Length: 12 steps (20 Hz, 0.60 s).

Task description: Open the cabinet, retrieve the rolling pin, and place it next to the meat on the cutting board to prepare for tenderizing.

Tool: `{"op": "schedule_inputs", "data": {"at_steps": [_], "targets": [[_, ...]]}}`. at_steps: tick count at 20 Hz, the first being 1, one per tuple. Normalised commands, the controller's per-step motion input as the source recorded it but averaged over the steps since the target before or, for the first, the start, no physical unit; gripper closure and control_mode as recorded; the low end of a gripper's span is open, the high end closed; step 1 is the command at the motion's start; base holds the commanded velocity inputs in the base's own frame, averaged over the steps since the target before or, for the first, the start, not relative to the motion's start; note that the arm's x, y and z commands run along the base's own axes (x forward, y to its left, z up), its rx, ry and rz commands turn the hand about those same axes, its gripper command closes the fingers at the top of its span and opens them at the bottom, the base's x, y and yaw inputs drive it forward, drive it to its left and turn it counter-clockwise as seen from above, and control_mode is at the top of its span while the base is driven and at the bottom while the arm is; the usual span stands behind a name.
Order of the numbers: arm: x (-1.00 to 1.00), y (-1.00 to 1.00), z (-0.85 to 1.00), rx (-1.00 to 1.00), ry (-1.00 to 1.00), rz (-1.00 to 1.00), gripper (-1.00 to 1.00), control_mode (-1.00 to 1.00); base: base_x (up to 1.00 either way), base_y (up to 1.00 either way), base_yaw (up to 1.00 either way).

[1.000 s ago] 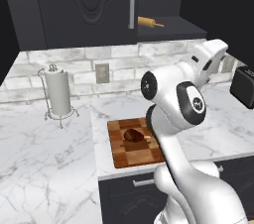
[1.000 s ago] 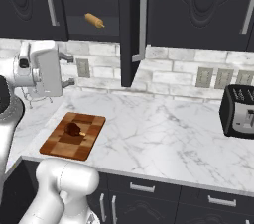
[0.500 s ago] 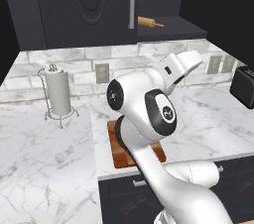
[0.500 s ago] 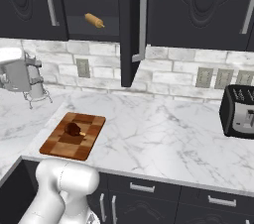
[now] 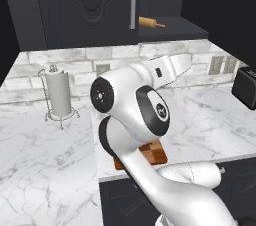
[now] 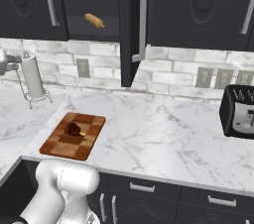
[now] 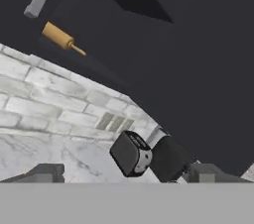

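Cabinet (image 6: 130, 25): door stands open.
Rolling pin (image 6: 94, 20): you will find it on the cabinet shelf.
Meat (image 6: 73, 129): on the cutting board (image 6: 92, 125).
Gripper (image 7: 126, 172): fingers spread, holding nothing.
Toaster (image 6: 239, 112): no legible markings (none anywhere).

the marble counter (image 6: 163, 134) carries the cutting board (image 6: 74, 136), paper towel holder (image 6: 32, 77) and toaster (image 6: 238, 111).

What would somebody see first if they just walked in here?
Probably the big white robot arm bending over the marble counter. Next, the black cabinet with one door swung open and a tan rolling pin lying on its shelf. Down on the counter sits a checkered cutting board with a small dark lump of meat on it.
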Motion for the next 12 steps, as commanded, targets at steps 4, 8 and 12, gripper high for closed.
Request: {"op": "schedule_inputs", "data": {"at_steps": [4, 8, 12], "targets": [[0.06, 0.01, 0.2, 0.12, -0.4, 0.21, -1.0, -1.0, 0.0, 0.0, 0.0], [0.2, 0.0, 0.1, 0.08, -0.35, 0.21, -1.0, -1.0, 0.0, 0.0, 0.0], [0.29, 0.0, 0.12, 0.08, -0.32, 0.2, -1.0, -1.0, 0.0, 0.0, 0.0]]}}
